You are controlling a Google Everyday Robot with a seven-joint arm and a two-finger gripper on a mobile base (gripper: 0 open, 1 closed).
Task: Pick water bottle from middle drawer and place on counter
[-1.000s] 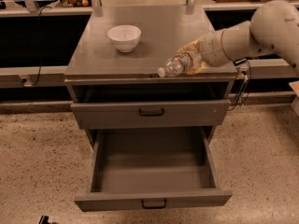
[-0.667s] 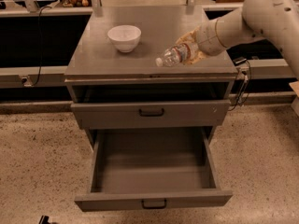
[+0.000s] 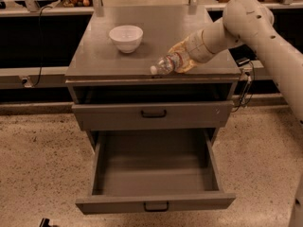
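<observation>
A dim room with a pale speckled floor [image 3: 38, 164] holds a grey metal cabinet [image 3: 76, 94]. Its top is a broad, flat, smooth grey surface [image 3: 156, 27]. A round white bowl [image 3: 126, 37] sits on the surface toward the back left. My pale arm [image 3: 246, 18] reaches in from the right, and my end effector [image 3: 183, 59] is opening around a small clear plastic water bottle [image 3: 166, 64]. The bottle lies tilted almost on its side over the front right of the surface, with its white cap [image 3: 154, 70] by the front edge. I cannot tell whether it touches. Below, the wide grey middle drawer [image 3: 109, 204] stands pulled out, under a closed grey drawer with a taller front [image 3: 113, 116].
</observation>
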